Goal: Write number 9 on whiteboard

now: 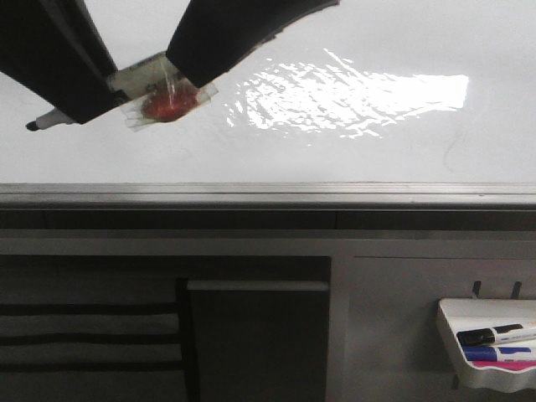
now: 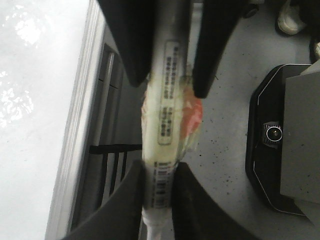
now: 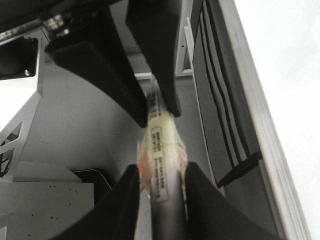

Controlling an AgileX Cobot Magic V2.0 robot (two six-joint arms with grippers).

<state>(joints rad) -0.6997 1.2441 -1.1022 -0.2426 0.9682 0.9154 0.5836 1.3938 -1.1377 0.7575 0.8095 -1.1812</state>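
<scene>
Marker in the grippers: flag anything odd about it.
The marker has a crumpled wad of clear tape with an orange-red patch around its barrel, and both grippers clamp it at once. The whiteboard shows no stroke.

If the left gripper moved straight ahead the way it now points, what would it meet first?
Probably the right gripper: it faces the left gripper along the marker both clamp, with only the taped stretch between them.

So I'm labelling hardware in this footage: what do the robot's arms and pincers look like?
Both pincers are matte black. In the front view the left pincer and right pincer appear as broad dark wedges. The wrist views show thick, curved black fingers tapering to blunt tips. No cables or printed markings on them are visible.
</scene>
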